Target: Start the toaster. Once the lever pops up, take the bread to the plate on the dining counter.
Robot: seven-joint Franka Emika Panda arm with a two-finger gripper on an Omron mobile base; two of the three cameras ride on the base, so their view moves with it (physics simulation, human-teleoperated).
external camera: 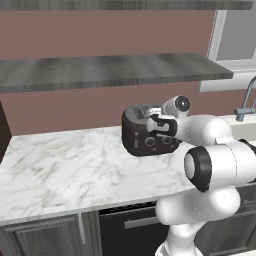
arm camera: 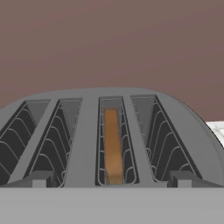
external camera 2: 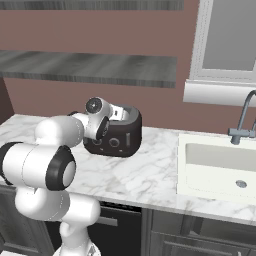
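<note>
On the marble counter, the dark boxy 4-slot toaster (external camera: 148,131) is approached by the gripper (external camera: 156,121), jaws spread and empty. The brown bread slice (arm camera: 113,146) is seated low in 1 slot. Starting appears to be the step; the lever must be pressed down next.

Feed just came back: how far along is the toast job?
Early. The bread sits deep in a slot of the toaster, nothing lifted yet. The open gripper hovers at the toaster's top. I can't tell whether the lever was pressed. Left: grasping the bread and carrying it to the plate.

your arm (external camera: 210,165): glossy white rounded segments, black bands at the joints, a dark round cap (external camera: 182,104) on its wrist, bulbous white base link.
</note>
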